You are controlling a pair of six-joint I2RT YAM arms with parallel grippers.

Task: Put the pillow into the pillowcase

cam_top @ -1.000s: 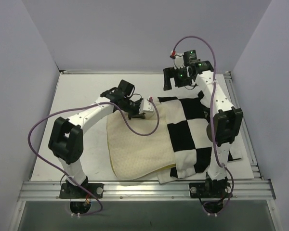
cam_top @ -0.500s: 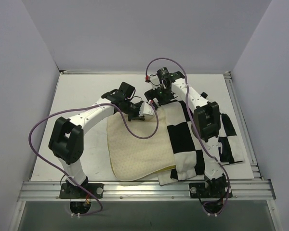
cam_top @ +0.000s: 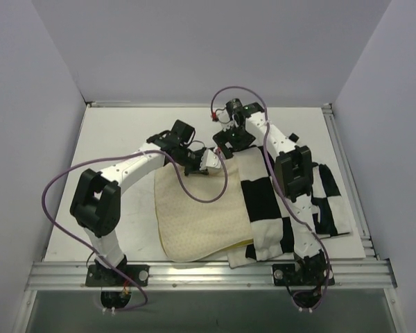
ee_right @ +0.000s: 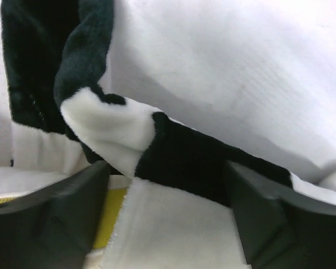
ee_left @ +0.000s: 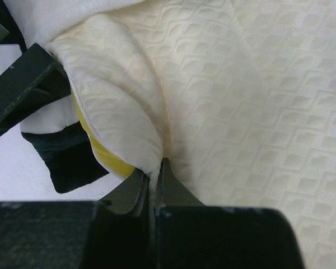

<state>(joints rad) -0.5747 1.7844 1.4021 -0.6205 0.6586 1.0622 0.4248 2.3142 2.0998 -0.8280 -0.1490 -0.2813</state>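
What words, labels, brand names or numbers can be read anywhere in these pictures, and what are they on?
None can be read.
The pillow shows only its quilted texture, with no lettering.
The pillowcase shows only black and white squares, with no lettering.

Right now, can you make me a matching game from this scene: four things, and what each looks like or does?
Things:
1. pillow
2. pillowcase
3. left gripper
4. right gripper

Descriptions:
A. open, checkered cloth edge between its fingers
B. cream and quilted
C. shut on a cream corner
D. black and white squares

Pairs: 1-B, 2-D, 3-C, 4-A
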